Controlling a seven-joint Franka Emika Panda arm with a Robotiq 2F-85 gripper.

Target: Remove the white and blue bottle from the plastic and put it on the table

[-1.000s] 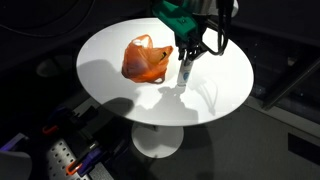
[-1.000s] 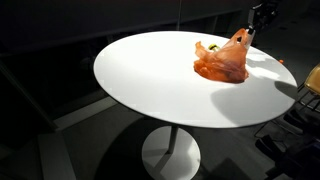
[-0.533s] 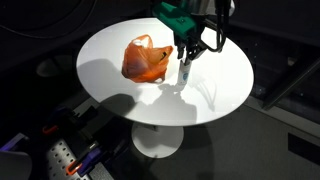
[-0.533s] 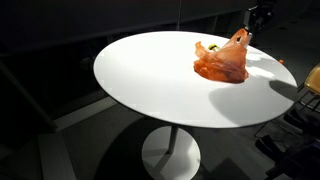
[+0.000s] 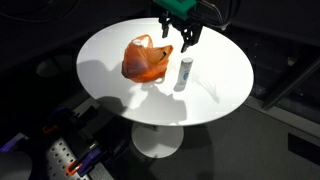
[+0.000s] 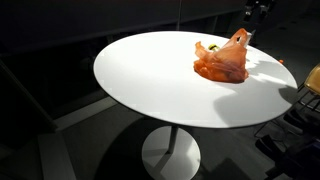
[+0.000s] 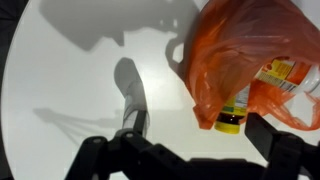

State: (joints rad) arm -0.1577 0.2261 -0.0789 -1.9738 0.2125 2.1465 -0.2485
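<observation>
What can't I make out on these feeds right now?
1. Bottle: in an exterior view the bag hides most of it.
2. Gripper: in that view it sits at the top edge, too small and dark to read the jaws.
3. Bag contents: the wrist view shows two labelled bottles at the bag's open mouth; folds hide the rest.

Robotiq gripper [image 5: 177, 45] seen in exterior view: teal-green housing [image 5: 176, 8] on top, black two-finger assembly beneath. fingers [image 5: 189, 38] noted as black, slim, built of jointed links, tapering toward tips. Dark cable bundle [image 5: 224, 12] seen beside housing. In exterior view from far side, gripper [image 6: 255, 8] shown only as small dark shape, detail not discernible. In wrist view, fingers [image 7: 285, 150] rendered as blurred matte-black angular links, chunky, with stepped outlines.
</observation>
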